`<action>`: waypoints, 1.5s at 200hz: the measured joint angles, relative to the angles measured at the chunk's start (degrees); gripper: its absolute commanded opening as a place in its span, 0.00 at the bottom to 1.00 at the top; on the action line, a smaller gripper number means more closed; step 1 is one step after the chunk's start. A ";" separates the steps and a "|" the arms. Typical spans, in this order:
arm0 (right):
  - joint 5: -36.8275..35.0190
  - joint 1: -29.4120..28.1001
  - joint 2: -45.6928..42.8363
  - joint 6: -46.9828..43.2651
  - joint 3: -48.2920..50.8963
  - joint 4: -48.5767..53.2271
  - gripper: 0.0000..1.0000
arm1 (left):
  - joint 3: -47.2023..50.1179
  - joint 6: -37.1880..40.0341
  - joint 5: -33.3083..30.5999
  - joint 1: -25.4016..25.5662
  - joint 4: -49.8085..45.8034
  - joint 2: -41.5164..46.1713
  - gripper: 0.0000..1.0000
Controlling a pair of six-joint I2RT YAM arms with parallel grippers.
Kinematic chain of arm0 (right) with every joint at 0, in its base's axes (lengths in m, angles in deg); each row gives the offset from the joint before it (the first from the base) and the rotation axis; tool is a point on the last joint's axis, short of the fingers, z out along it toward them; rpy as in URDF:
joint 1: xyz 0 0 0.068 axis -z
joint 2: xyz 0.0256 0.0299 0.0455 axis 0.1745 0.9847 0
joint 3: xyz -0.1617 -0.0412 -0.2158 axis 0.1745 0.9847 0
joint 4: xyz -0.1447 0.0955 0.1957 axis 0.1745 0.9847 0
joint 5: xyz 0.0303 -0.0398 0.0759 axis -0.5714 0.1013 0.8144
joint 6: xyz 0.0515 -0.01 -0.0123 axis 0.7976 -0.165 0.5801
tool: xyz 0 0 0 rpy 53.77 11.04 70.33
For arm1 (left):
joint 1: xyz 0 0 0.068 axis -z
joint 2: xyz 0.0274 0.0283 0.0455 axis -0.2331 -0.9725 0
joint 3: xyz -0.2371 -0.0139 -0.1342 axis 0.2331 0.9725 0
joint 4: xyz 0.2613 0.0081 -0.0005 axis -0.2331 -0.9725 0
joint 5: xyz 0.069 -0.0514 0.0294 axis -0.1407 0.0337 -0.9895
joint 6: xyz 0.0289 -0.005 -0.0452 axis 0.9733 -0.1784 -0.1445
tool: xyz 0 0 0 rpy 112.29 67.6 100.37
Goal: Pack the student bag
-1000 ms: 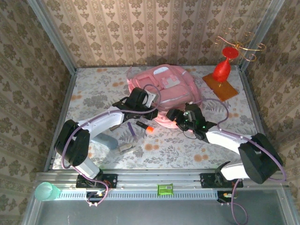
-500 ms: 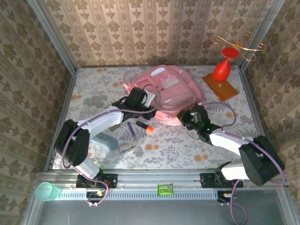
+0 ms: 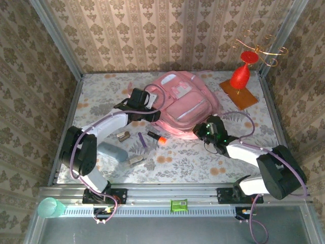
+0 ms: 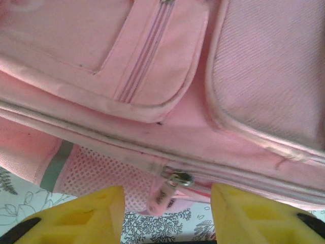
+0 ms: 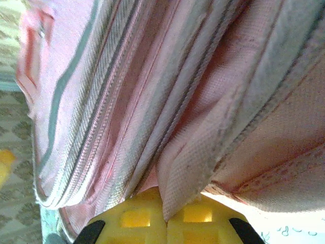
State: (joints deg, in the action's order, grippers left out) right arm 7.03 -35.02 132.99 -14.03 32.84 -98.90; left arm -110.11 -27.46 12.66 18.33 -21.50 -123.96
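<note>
The floral-patterned table (image 3: 101, 96) carries the student bag (image 3: 188, 109), which lies flat at the far middle with its pockets up and its lower edge toward the arms. The right gripper (image 3: 199, 130) is at the bag's near right corner. The right wrist view shows its yellow fingers (image 5: 147, 216) pressed together, with a fold of pink fabric pinched between them. The left gripper (image 3: 154, 115) sits at the bag's near left edge, jaws partway apart and holding nothing, and a zipper pull (image 4: 170, 190) hangs in the gap. A red vase (image 3: 240, 76) stands on a wooden board (image 3: 238, 95) at the far right, apart from the bag. In front of the bag lie a blue-grey flat thing (image 3: 112, 151), perhaps a case, an orange-tipped marker (image 3: 157, 136) and a purple pen (image 3: 143, 141).
</note>
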 measured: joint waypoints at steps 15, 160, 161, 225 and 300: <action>0.04 -1.38 0.85 -0.44 -0.33 -0.57 0.00 | 0.57 1.01 0.13 1.27 1.07 2.10 0.65; -3.15 9.99 -3.41 -10.91 0.44 6.01 0.49 | -20.31 20.85 -6.75 20.59 -3.28 -18.03 0.83; -3.10 9.99 -3.21 -10.95 0.44 5.86 0.49 | -20.46 20.85 -6.84 20.59 -3.37 -18.21 0.82; -1.84 10.36 -1.20 -11.82 2.45 0.52 0.48 | -26.97 21.14 -10.27 19.39 -7.39 -26.08 0.28; -4.81 7.30 -17.57 -27.08 1.99 13.05 0.53 | -19.19 10.34 3.21 11.61 -0.61 -16.41 0.00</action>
State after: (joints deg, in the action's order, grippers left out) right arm 2.22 -27.72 115.42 -41.11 34.83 -85.85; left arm -129.30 -17.12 15.88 29.94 -22.11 -140.38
